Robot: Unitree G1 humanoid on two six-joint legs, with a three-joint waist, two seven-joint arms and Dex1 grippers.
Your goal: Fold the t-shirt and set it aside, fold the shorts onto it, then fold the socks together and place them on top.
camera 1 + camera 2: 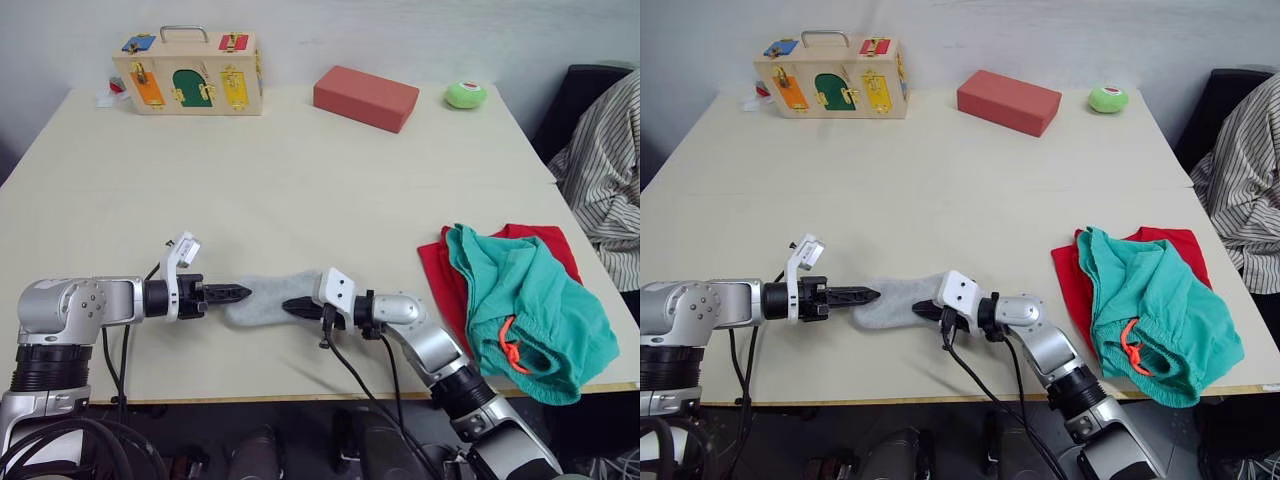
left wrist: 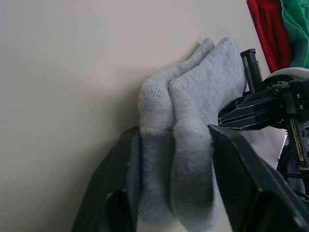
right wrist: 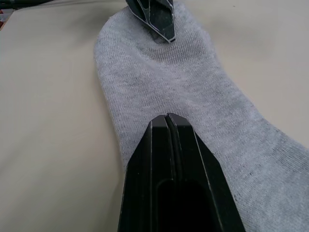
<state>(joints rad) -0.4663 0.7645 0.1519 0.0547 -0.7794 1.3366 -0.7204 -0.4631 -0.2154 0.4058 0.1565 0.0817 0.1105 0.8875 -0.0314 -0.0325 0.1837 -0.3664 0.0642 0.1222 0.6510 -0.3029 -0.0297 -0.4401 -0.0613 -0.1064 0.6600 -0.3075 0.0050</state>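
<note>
Socks [image 1: 268,301] lt grey; shorts [image 1: 530,310] teal w/ coral drawstring [image 1: 510,345]; t-shirt [image 1: 440,275] red; striped sleeve [image 1: 610,180] upper right.

Beige table [image 1: 300,200], pale wall [image 1: 400,30]

Silver arms with black fingers
Left arm [image 1: 75,305] and right arm [image 1: 440,360] have silver shells, black joints, white wrist brackets, loose black cables

No readable text, labels, numbers or signs anywhere
</note>
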